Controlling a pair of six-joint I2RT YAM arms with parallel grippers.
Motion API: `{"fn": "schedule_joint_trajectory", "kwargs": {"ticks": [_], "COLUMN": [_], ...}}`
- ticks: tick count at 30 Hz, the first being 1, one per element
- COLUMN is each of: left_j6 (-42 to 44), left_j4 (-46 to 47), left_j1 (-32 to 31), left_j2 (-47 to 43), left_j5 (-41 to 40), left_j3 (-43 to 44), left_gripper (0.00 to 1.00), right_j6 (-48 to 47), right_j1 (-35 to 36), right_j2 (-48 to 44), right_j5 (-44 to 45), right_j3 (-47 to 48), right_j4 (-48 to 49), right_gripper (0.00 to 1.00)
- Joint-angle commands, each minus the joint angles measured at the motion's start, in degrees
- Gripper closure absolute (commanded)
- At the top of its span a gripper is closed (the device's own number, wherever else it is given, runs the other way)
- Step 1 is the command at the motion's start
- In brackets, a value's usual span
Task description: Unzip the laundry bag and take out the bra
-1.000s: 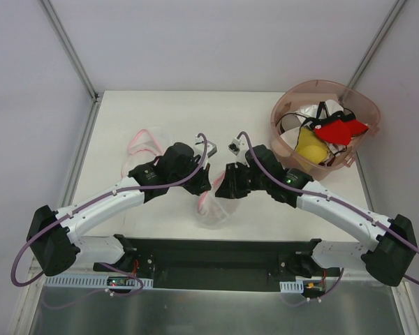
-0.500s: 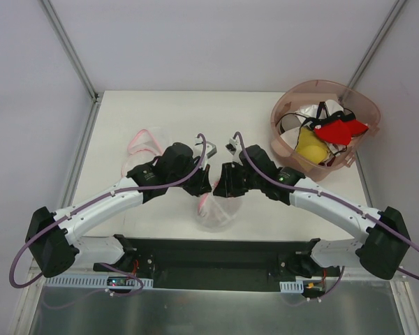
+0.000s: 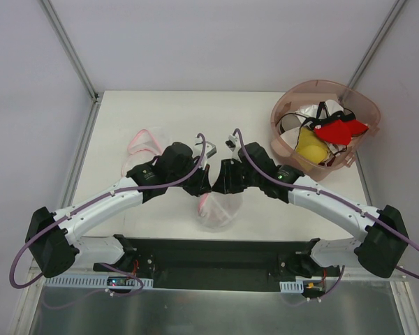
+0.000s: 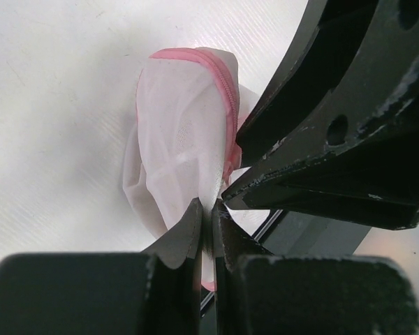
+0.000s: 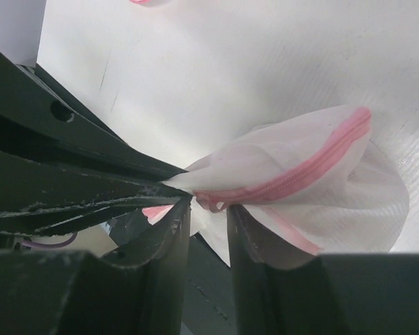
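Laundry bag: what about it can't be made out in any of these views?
- The bra is not distinguishable in any view; the laundry bag's cloudy mesh hides the contents.
- The zipper's pull: in the top view, the left gripper and right gripper cover it. In the right wrist view, the zipper end lies between the right gripper's fingers, grip unclear.
- Bag's lower edge: in the left wrist view, hidden behind the left gripper.

Right gripper (image 3: 219,187) has barely moved, still nose to nose with the left gripper (image 3: 205,187). Beneath them, the laundry bag (image 3: 220,209) is about as wide as before.
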Motion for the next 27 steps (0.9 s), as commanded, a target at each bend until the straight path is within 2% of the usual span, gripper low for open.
{"fn": "schedule_joint_trajectory", "kwargs": {"ticks": [1,9,20,27], "left_j6": [-0.6,-0.3,0.0,0.3], "left_j4": [0.6,0.6,0.9,0.8], "left_j1": [-0.1,-0.1,-0.1,-0.1], "left_j2": [-1.4,-1.2,-0.4,-0.5], "left_j5": [1.8,1.8,1.8,1.9], "left_j3": [1.2,1.0,0.6,0.3], "left_gripper": [1.00,1.00,1.00,1.00], "right_j6": [-0.5,0.3,1.7,2.8], "right_j1": [0.2,0.1,-1.1,-6.0], "right_j2": [0.1,-0.5,-4.6,-7.1], "right_j5": [0.9,0.6,2.1,0.5], "right_j3": [2.5,2.0,0.6,-1.7], "right_j4": [2.6,2.8,2.2,2.7], "right_gripper": [0.72,0.99,0.99,0.99]}}
